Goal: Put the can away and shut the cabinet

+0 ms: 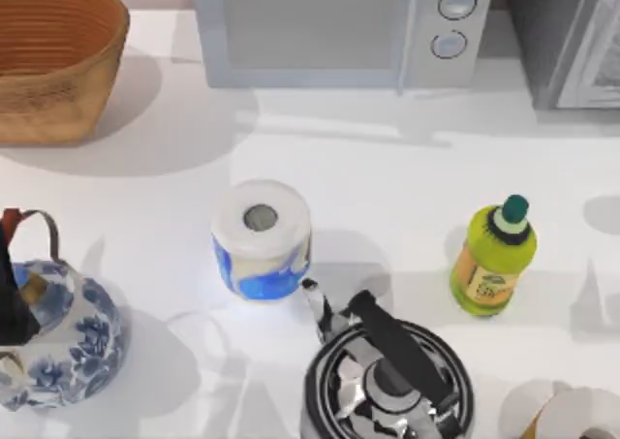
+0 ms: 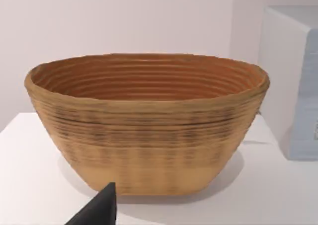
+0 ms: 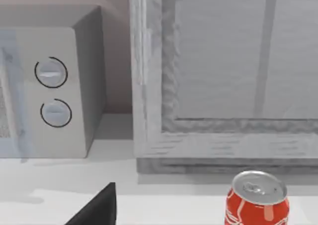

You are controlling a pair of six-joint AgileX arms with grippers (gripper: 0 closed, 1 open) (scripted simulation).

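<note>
Can point(image 3: 257, 201) stands upright just ahead of our right gripper point(image 3: 97, 207), in front of the cabinet point(image 3: 223, 86) door panel. We can't tell jaw width on either gripper. We'd approach level and grip mid-body. Left gripper point(image 2: 97, 210) idle, facing the basket point(image 2: 146, 120).

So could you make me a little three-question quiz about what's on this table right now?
1. True or false: the red can stands upright in front of the cabinet.
2. What stands nearest the microwave knobs: A basket, B cabinet, C green bottle?
3. What colour is the bottle's cap?

Key: 1 true; 2 B; 3 dark green.
</note>
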